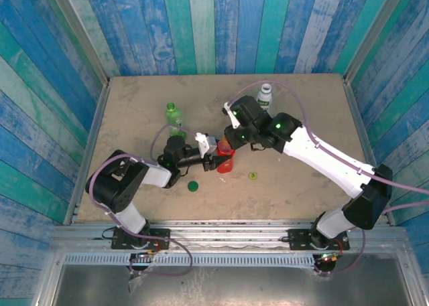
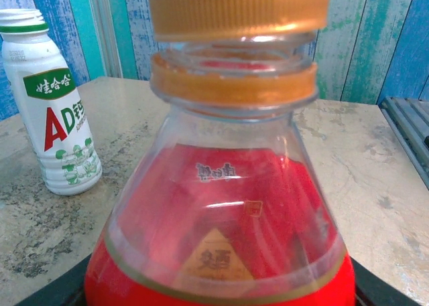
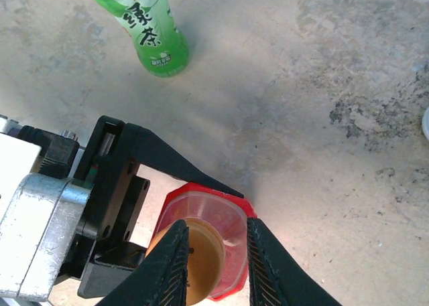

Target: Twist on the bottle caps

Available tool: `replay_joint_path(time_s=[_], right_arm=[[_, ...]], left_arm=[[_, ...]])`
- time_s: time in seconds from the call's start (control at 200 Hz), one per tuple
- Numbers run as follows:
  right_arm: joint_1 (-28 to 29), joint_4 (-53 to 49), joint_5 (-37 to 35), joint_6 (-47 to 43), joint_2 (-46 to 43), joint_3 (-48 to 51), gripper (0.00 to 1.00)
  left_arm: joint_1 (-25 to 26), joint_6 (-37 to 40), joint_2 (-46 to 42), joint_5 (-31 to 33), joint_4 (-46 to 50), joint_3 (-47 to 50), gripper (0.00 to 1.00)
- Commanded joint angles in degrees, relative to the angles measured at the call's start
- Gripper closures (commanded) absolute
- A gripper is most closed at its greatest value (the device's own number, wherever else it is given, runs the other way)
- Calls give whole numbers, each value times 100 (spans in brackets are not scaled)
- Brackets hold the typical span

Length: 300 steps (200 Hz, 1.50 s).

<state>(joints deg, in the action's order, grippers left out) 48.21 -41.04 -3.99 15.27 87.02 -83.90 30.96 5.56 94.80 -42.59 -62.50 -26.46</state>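
- While the right gripper [image 3: 216,229] hangs over the bottle, its two ribbed fingers [image 3: 171,266] are apart just above the orange cap [image 3: 201,262], not gripping it
- That cap sits mouth-down on the neck of the red bottle [image 2: 221,252], and the left wrist view shows a band of bare thread between it and the orange neck ring [image 2: 234,85]
- The bottle stands upright, long axis vertical, neck pointing straight up into the cap, near the middle of the table [image 1: 134,98]
- The left gripper [image 1: 218,159] is clamped on the bottle's body from the side, black jaws hugging it
- Inside: a clear shoulder with red showing through, solid red lower down; liquid or label, I can't tell
- The green bottle [image 1: 174,118] is upright, back-left of the action and apart from it, its lower part a translucent pale green
- The white bottle [image 1: 266,95] with the green-and-red label is upright at the far side, contents hidden
- The dark green cap [image 1: 193,185] and the yellow-green cap [image 1: 253,176] lie flat on the tabletop, nearer the arms, one on either side of the red bottle
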Motion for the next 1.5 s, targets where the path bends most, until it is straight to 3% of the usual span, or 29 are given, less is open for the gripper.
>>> replay_joint_path(time_s=[0.0, 0.22, 0.666, 0.806, 1.031, 1.322, 1.497], right_arm=[[-31, -503, 374, 64, 29, 334, 73], [-56, -253, 602, 127, -310, 499, 67], [-169, -258, 695, 170, -286, 753, 70], [-171, -244, 781, 70, -485, 673, 57], [-219, 90, 683, 139, -670, 613, 52], [-380, 227, 746, 154, -384, 315, 52], [-417, 228, 840, 155, -318, 433, 60]], left_arm=[[37, 92, 242, -29, 625, 42, 41], [36, 70, 256, -17, 656, 13, 41], [37, 99, 205, -26, 712, 18, 41], [33, 112, 221, -22, 713, 9, 41], [37, 129, 227, -39, 738, 7, 41], [35, 150, 231, -46, 751, 8, 41], [34, 173, 215, -34, 783, 9, 41]])
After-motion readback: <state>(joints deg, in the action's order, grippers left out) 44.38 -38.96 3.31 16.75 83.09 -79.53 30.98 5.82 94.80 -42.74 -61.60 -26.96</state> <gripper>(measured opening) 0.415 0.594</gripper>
